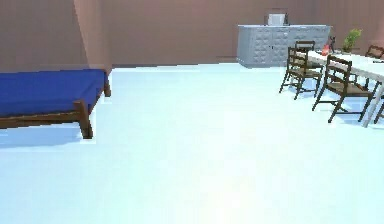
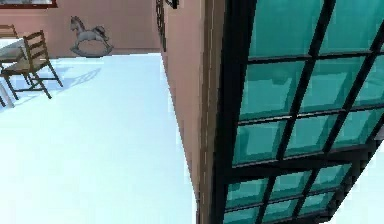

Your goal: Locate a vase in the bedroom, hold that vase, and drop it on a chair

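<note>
Open pale floor (image 1: 200,150) ran from the near edge of the forward view to the far pink wall (image 1: 170,30), with nothing standing across its middle. One bed (image 1: 45,92), blue on a dark wooden frame, bounded that room at the forward view's left, its corner post reaching out onto the floor. At the right a white worktop (image 1: 365,68) closed the other side, with chairs around it: two on its near side, one farther back (image 1: 299,70) and one closer (image 1: 340,86), and the dark backs of at least two more beyond. One grey cabinet (image 1: 265,45) stood against the far wall, just left of the worktop.

In the arm side view a pink wall end (image 2: 185,90) rose up the middle, very near, and one dark-framed glazed panel (image 2: 300,110) with teal panes stood against it on the right. Left of that wall the floor lay open out to the back wall, where one rocking horse (image 2: 90,38) stood. Two wooden chairs (image 2: 30,62) and a corner of the white worktop sat at the arm side view's left edge.

The gripper's state, released or grasping, could not be told.

Two small things stood on the worktop in the forward view, one green and leafy (image 1: 350,40), one reddish (image 1: 331,46) beside it. Whether either was a vase could not be told; each was too small to make out.
</note>
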You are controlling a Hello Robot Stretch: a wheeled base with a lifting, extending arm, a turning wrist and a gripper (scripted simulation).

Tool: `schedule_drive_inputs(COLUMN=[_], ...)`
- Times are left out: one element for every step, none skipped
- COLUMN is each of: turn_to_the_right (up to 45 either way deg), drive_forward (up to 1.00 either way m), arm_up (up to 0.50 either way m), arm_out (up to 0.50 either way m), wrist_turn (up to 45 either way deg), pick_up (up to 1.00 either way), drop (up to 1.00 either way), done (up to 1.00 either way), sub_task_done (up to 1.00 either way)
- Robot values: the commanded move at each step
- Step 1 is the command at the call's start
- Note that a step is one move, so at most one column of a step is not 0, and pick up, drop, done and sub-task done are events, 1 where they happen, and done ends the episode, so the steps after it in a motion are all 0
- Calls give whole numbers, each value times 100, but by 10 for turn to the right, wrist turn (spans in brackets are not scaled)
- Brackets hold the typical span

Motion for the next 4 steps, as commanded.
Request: schedule_drive_inputs(turn_to_the_right=[150, 0, 0, 0], drive_forward=[0, 100, 100, 100], arm_up=[0, 0, 0, 0], arm_out=[0, 0, 0, 0], wrist_turn=[0, 0, 0, 0], pick_up=[0, 0, 0, 0], drop=[0, 0, 0, 0], done=[0, 0, 0, 0], sub_task_done=[0, 0, 0, 0])
